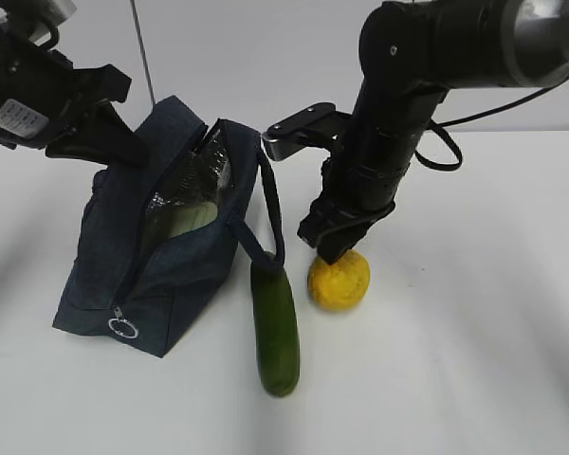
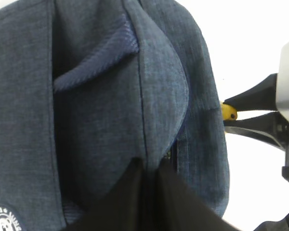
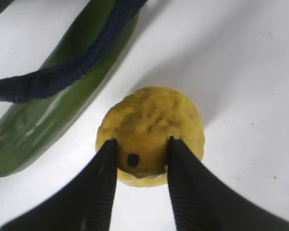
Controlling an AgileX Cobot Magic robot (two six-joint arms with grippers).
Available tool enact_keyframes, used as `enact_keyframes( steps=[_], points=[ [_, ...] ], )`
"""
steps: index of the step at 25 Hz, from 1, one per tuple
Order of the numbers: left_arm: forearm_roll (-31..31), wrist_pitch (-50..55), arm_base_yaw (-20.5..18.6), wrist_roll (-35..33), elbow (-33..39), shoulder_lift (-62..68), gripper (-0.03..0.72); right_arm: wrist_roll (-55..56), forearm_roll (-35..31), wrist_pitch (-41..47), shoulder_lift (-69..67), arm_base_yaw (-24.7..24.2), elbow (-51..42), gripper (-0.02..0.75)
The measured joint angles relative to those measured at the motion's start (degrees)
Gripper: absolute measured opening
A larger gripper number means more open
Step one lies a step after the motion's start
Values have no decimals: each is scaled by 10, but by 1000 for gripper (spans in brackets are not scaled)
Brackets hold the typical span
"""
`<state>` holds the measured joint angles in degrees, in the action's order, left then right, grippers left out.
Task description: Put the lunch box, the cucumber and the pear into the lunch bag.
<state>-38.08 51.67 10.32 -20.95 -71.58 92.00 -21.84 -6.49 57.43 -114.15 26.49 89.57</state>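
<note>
the right gripper has its fingers pressed on either side of the pear at its narrow top, the fruit sitting on the white table just beside the cucumber – the lunch bag handle lies across it. the left gripper is pinched onto the bag's fabric edge – the bag stands unzipped, the lunch box inside against foil
</note>
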Motion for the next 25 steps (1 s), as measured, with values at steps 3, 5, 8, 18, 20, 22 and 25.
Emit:
enact_keyframes(
  steps=[3,5,8,18,20,22,25],
  points=[
    [0,0,0,0,0,0,1,7,8,10,2,0,8,266],
    [0,0,0,0,0,0,1,15,17,12,10,0,8,266],
    [1,0,0,0,0,0,1,27,30,17,35,0,9,266],
    [1,-2,0,0,0,0,1,44,-2,17,127,0,13,266],
    [1,-4,0,0,0,0,1,39,-32,8,145,0,15,265],
    [1,-3,0,0,0,0,1,28,-57,-2,154,0,15,265],
    [1,-7,0,0,0,0,1,5,-103,-30,169,0,15,265]
  ],
)
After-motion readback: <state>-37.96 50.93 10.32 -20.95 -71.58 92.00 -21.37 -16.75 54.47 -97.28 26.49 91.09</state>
